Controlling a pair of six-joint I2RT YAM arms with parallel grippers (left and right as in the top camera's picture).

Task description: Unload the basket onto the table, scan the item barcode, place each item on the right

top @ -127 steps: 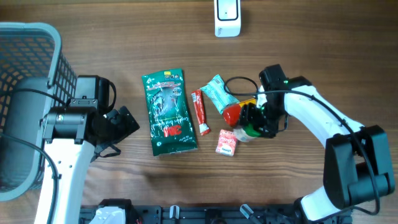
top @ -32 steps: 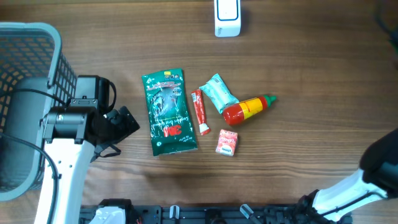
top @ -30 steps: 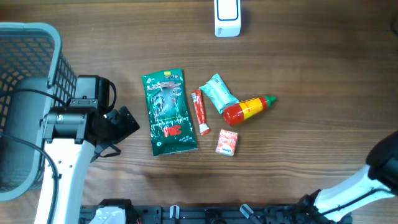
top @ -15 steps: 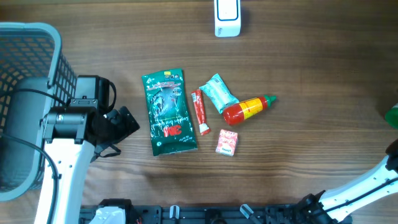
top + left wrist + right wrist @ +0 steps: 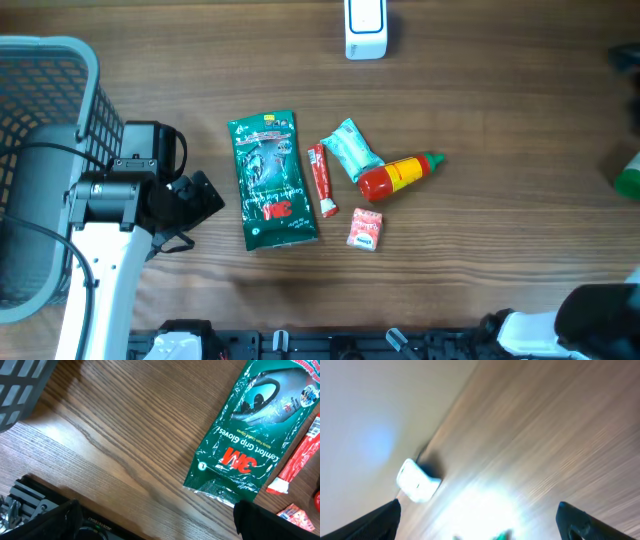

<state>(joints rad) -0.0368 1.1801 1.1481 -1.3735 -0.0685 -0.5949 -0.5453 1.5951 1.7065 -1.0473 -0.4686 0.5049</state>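
Left pincer (image 5: pixel 160 522) and right pincer (image 5: pixel 480 522) gape empty; we should grasp the bottle (image 5: pixel 398 176) mid-body, then face its barcode toward the top-centre scanner (image 5: pixel 365 28).

Overhead: fixed, looking straight down on the wooden table (image 5: pixel 500 100). It sits far enough back to take in the basket (image 5: pixel 60 60) at the left edge, the white scanner (image 5: pixel 365 28) at top centre and the green glove packet (image 5: pixel 270 180) mid-frame.

Left wrist: low and close, angled steeply down. I get that same packet in the upper right and a basket corner in the upper left.

Right wrist: blurred and tilted, looking across the boards to a white box (image 5: pixel 417 487) at centre left. I can't tell whether it is the scanner.
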